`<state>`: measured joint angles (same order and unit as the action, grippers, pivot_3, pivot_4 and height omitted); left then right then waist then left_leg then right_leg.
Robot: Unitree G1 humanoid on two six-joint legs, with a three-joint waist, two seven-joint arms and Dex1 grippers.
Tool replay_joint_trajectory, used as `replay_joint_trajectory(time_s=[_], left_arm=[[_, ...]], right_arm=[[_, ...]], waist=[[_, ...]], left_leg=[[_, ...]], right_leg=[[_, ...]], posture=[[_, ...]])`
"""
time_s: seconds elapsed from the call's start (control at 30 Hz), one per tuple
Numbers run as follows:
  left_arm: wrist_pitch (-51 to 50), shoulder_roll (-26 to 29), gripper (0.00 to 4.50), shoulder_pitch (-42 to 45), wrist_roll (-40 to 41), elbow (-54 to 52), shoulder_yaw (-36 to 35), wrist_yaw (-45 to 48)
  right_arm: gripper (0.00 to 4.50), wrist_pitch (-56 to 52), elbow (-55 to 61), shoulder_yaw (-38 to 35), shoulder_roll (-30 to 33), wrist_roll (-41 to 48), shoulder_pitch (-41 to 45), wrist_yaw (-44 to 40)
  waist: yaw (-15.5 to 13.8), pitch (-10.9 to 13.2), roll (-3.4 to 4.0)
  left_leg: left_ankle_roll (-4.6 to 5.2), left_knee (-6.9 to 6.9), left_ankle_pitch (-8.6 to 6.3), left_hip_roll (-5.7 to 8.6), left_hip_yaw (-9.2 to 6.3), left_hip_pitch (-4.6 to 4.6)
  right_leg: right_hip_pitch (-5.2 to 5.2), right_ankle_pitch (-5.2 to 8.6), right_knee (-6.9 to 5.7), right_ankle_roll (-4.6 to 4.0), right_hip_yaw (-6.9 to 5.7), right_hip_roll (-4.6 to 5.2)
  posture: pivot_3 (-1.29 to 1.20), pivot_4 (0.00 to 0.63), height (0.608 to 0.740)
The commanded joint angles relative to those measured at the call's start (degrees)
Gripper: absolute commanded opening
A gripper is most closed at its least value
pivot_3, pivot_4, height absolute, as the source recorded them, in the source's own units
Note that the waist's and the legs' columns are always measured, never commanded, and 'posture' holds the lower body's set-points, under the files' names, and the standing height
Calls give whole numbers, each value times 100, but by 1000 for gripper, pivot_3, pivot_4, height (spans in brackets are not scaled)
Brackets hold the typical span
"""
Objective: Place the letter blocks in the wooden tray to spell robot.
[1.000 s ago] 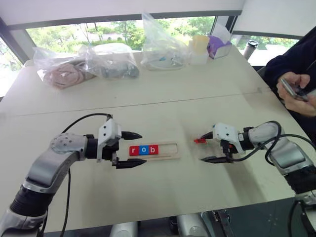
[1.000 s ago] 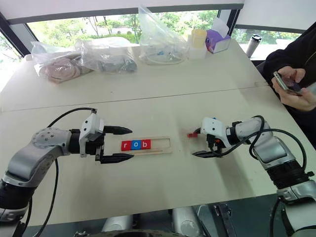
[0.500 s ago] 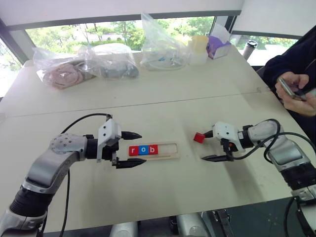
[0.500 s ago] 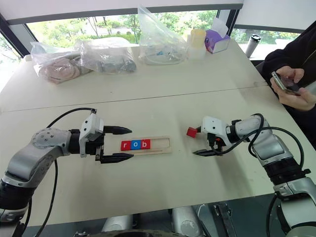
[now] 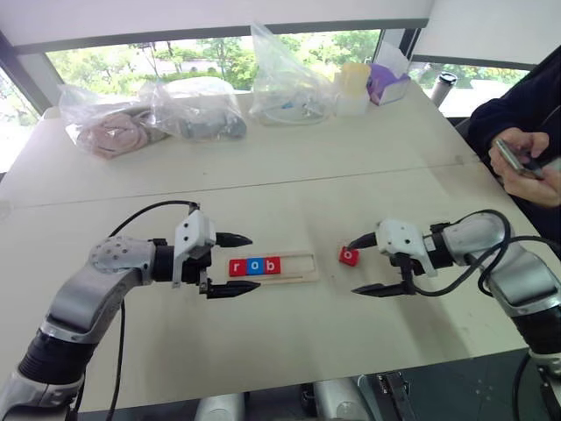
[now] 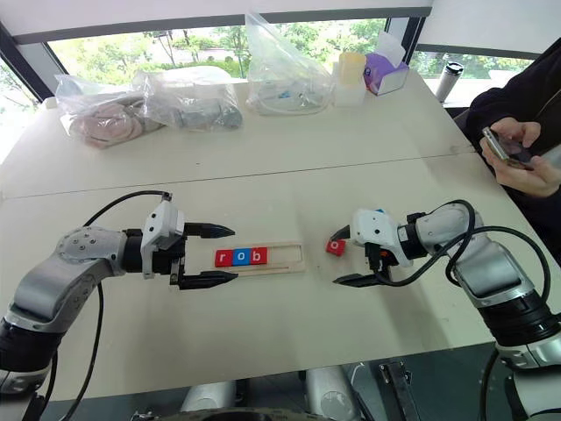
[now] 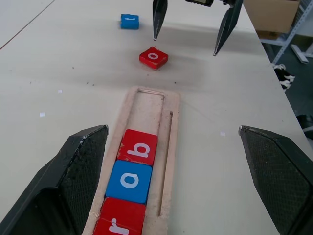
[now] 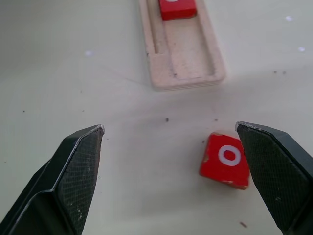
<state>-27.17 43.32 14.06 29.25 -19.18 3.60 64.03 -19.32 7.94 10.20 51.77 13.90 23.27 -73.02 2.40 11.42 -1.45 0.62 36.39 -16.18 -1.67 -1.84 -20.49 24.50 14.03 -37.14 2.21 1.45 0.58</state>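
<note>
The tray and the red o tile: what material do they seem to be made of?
The tray looks like pale unfinished wood: matte, with a grainy routed groove. The red o tile seems painted wood or plastic, with a smooth red face and a white printed letter; which one I cannot tell.

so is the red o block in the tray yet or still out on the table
Out. The red o block lies flat on the table, apart from the wooden tray, beside the open right gripper.

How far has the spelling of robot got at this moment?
Done: r, o and b sit in the wooden tray. In hand: nothing; the red o block lies on the table beside the open right end effector. Left: that o and the blue block.
</note>
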Motion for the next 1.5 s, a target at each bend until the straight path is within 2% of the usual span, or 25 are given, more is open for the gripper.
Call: replay_joint_trajectory(time_s=[0.03, 0.3, 0.67, 0.77, 0.87, 0.93, 1.07, 1.23, 1.5], left_arm=[[83, -4, 4500, 63, 18, -86, -33, 36], [88, -6, 4500, 95, -1, -67, -29, 46], [53, 4, 4500, 67, 12, -113, -55, 0], [64, 1, 4500, 77, 7, -96, -46, 8], [68, -6, 4500, 92, -2, -80, -40, 5], [62, -8, 4500, 98, 0, -77, -39, 2], [57, 23, 4500, 67, 20, -85, -69, 26], [28, 118, 4500, -4, 89, -131, -103, 149], [2, 247, 4500, -121, 159, -240, -198, 243]], right_arm=[[4444, -35, -385, -184, -220, -227, 257, 534], [4444, -112, -513, -59, -260, -290, 46, 531], [4444, -564, -451, -89, -686, -659, -370, 1527], [3687, -769, -376, -127, -726, -580, -448, 1618], [2070, -898, -71, -163, -765, -482, -539, 1660], [1159, -966, 167, -175, -778, -442, -560, 1696], [1149, -776, 650, -153, -795, -483, -329, 1755], [1149, -855, 1072, 128, -751, -357, 56, 1395], [1149, -780, 580, 1043, -1287, -723, 544, 1283]], waist=[[6, 0, 1], [-36, 0, 1], [7, -1, -1], [-2, -2, -2], [-4, -3, -3], [-2, -3, -3], [1, -2, -1], [-3, -1, 1], [-17, -1, 0]], left_leg=[[0, 1, 0, -1, 1, 1], [-1, 0, 1, 0, -1, -4], [-2, 7, 1, -1, 0, 1], [-2, 15, 1, -2, -3, 4], [-1, 21, 1, -2, -3, 3], [-1, 24, 1, -1, -2, 2], [-1, 24, 1, -1, -3, 0], [-1, 24, 0, -3, -5, -2], [-1, 24, 0, -2, -4, -7]], right_leg=[[0, -2, 0, -3, 0, -1], [0, -3, 1, -2, -1, 1], [-1, -4, -5, -3, 1, -1], [-7, -3, -9, -6, 0, -2], [-10, -1, -9, -2, 0, -2], [-11, -1, -10, 0, 0, -2], [-10, -2, -10, 0, 0, -2], [-7, -1, -10, 2, -3, -3], [-6, -3, -8, -6, -3, 0]], posture=[[0, 150, 740], [0, 150, 740], [0, 150, 740], [0, 150, 740], [0, 150, 740], [0, 150, 740], [0, 150, 740], [0, 150, 740], [0, 150, 740]])
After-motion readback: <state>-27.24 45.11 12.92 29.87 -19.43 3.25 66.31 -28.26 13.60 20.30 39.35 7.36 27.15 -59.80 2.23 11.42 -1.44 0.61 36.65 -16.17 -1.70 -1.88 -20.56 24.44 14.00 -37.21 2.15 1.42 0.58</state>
